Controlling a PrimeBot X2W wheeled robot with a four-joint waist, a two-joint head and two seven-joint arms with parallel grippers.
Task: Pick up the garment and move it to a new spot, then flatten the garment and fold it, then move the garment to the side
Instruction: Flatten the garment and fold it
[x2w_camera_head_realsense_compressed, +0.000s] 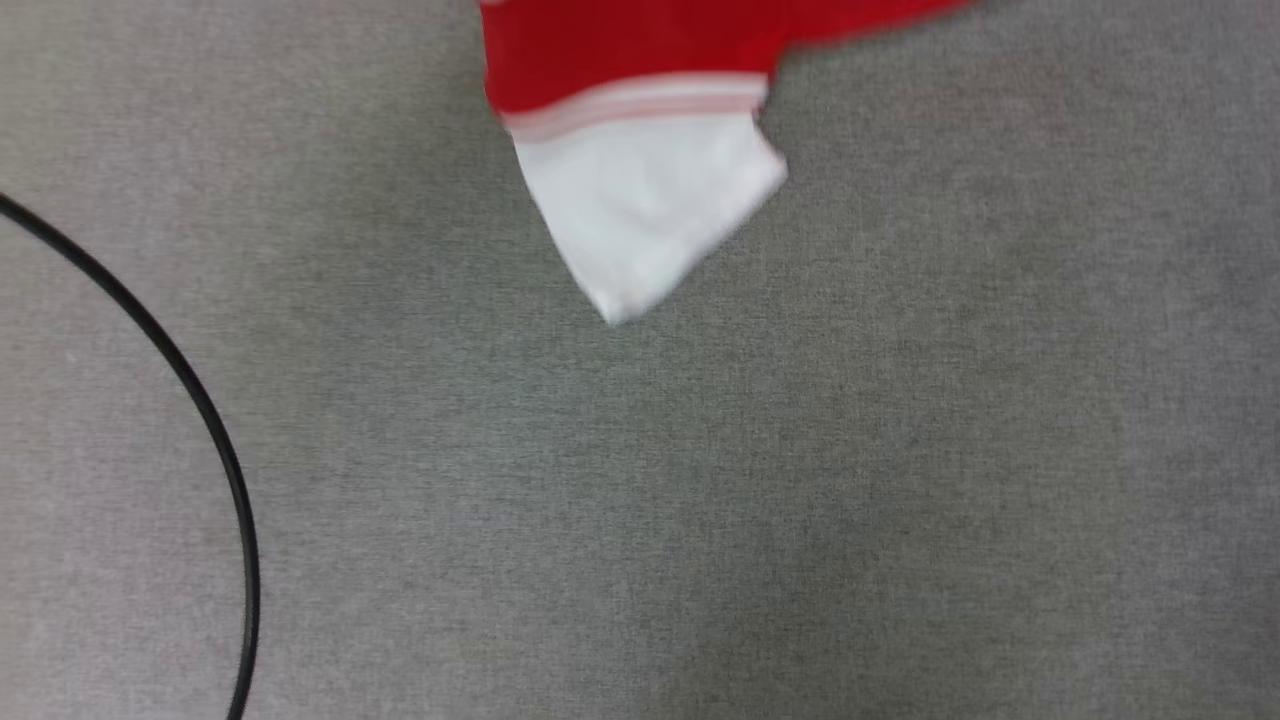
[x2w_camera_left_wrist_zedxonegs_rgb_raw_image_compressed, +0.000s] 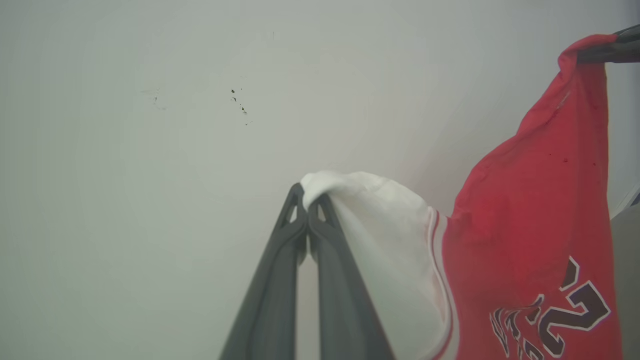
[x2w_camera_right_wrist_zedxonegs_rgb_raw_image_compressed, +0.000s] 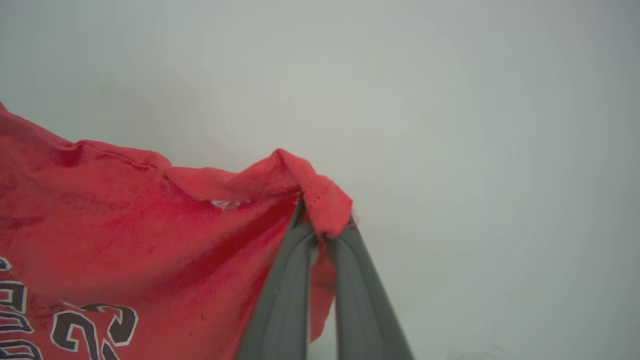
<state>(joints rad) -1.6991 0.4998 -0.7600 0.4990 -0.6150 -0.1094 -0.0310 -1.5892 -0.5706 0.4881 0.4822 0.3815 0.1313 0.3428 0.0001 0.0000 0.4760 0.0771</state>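
The garment (x2w_camera_head_realsense_compressed: 640, 70) hangs in the air above grey carpet, its red body at the top edge of the head view and one white sleeve (x2w_camera_head_realsense_compressed: 645, 205) dangling down, blurred. In the left wrist view my left gripper (x2w_camera_left_wrist_zedxonegs_rgb_raw_image_compressed: 307, 202) is shut on the tip of the other white sleeve (x2w_camera_left_wrist_zedxonegs_rgb_raw_image_compressed: 385, 225), with the red body (x2w_camera_left_wrist_zedxonegs_rgb_raw_image_compressed: 535, 200) and its dark lettering to the right. My right gripper (x2w_camera_right_wrist_zedxonegs_rgb_raw_image_compressed: 322, 225) is shut on a bunched red edge of the garment (x2w_camera_right_wrist_zedxonegs_rgb_raw_image_compressed: 150, 225). The right gripper's fingers (x2w_camera_left_wrist_zedxonegs_rgb_raw_image_compressed: 617, 47) also pinch the red cloth at the far upper right of the left wrist view.
Grey carpet (x2w_camera_head_realsense_compressed: 800, 500) spreads under the hanging cloth. A black cable (x2w_camera_head_realsense_compressed: 200, 410) curves across the lower left of the head view. A plain pale wall (x2w_camera_left_wrist_zedxonegs_rgb_raw_image_compressed: 200, 150) stands behind both grippers, with a few small dark marks (x2w_camera_left_wrist_zedxonegs_rgb_raw_image_compressed: 240, 102).
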